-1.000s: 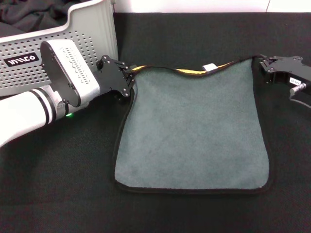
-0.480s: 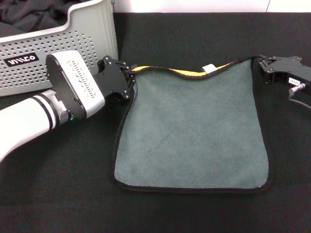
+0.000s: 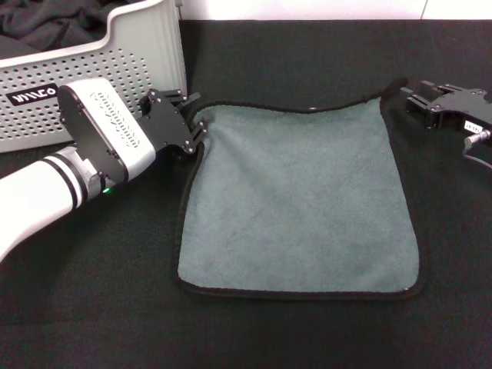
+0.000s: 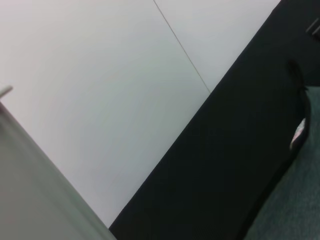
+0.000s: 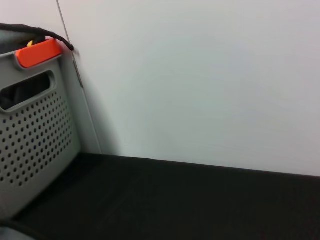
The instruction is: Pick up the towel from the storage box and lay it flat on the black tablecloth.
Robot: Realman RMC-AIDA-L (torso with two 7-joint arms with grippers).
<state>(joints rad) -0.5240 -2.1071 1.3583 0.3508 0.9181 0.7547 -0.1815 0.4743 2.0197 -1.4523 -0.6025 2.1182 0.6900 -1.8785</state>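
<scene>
We see the storage box [image 3: 115, 61] at far left with dark cloth [image 3: 54, 23] inside it, cut off by the frame, and our left gripper [image 3: 188, 127] beside it, jaws slightly apart, just at the towel's far-left corner. The towel [image 3: 296, 200] lies flat, grey-green face up, black-hemmed, on the black tablecloth [image 3: 92, 307], its shape about square. Our right gripper [image 3: 419, 98] sits parted just off the far-right corner.
</scene>
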